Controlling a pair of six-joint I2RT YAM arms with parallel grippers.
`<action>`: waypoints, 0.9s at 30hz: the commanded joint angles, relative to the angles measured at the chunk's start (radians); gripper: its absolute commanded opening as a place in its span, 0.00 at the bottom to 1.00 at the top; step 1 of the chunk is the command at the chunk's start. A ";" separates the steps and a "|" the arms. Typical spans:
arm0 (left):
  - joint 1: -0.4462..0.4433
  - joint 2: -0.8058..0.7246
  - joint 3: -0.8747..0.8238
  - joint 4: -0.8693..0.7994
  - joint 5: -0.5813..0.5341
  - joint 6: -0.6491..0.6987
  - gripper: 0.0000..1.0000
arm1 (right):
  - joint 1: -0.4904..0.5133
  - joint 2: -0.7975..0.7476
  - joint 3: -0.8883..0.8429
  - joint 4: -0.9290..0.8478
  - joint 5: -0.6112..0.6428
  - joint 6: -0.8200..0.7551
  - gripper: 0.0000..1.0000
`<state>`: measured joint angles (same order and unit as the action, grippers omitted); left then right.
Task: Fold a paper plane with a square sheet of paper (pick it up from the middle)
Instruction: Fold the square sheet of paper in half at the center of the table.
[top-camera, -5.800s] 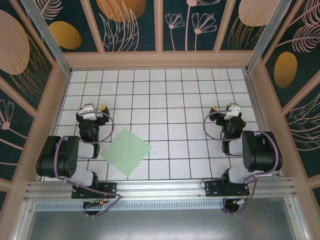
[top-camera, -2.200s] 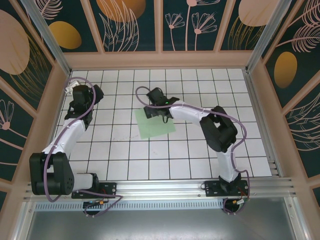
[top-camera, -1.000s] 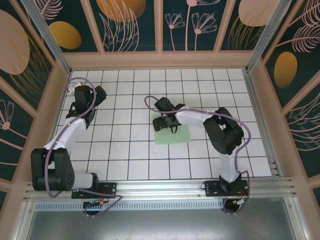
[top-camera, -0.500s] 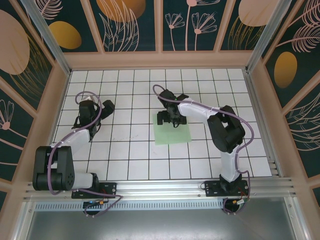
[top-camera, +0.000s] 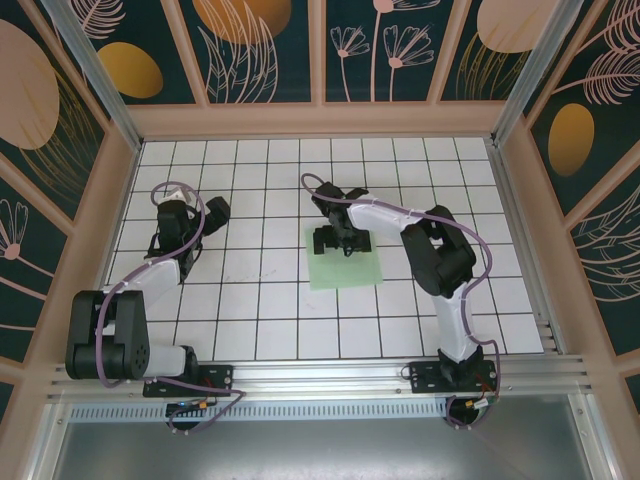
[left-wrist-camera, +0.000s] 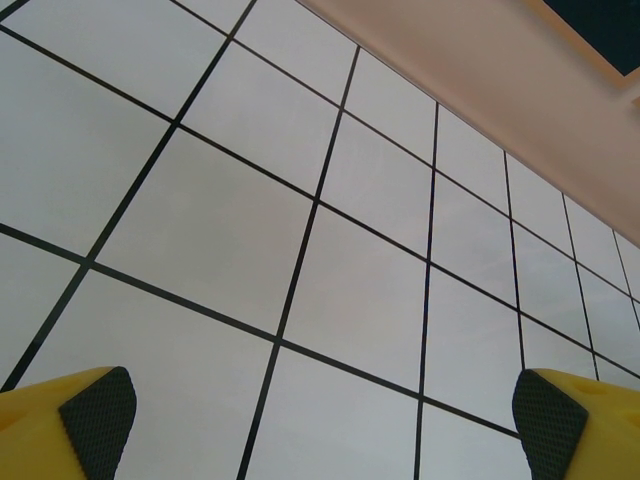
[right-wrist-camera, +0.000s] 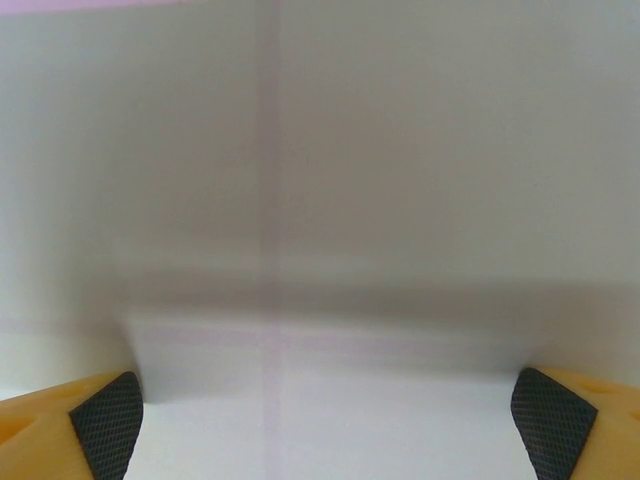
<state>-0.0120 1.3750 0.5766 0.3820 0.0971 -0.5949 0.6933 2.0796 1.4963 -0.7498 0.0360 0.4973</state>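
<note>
Square sheet of paper (top-camera: 345, 272): pale mint green, lying flat on the white gridded surface (top-camera: 260, 300) a little right of centre, its edges nearly in line with the grid lines. Your right gripper (top-camera: 342, 240) stands over the far half of the sheet, with its arm reaching in from the right. From above you cannot tell whether its tips touch the paper. In the right wrist view, the right gripper (right-wrist-camera: 330, 415) shows yellow fingers with black pads (right-wrist-camera: 105, 410) at the lower corners, spread wide with nothing between them; the ground beyond is close and blurred. Your left gripper (top-camera: 208, 215) hangs over bare tiles at the left, well apart from the sheet. In the left wrist view, the left gripper (left-wrist-camera: 325, 420) is likewise spread wide and empty, above white tiles that run to a pale pink border wall (left-wrist-camera: 480, 80).
</note>
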 joint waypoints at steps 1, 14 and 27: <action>0.005 0.011 0.006 0.038 -0.001 0.022 0.98 | -0.004 0.055 -0.025 -0.042 -0.005 0.012 0.99; 0.006 0.024 0.013 0.036 -0.006 0.021 0.98 | -0.005 0.074 -0.043 -0.028 -0.005 0.015 0.89; 0.006 0.027 0.016 0.028 -0.011 0.020 0.99 | -0.002 0.036 0.033 -0.063 0.056 0.023 0.79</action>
<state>-0.0120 1.3964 0.5766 0.3931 0.0937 -0.5945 0.6926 2.0846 1.5051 -0.7673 0.0681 0.5076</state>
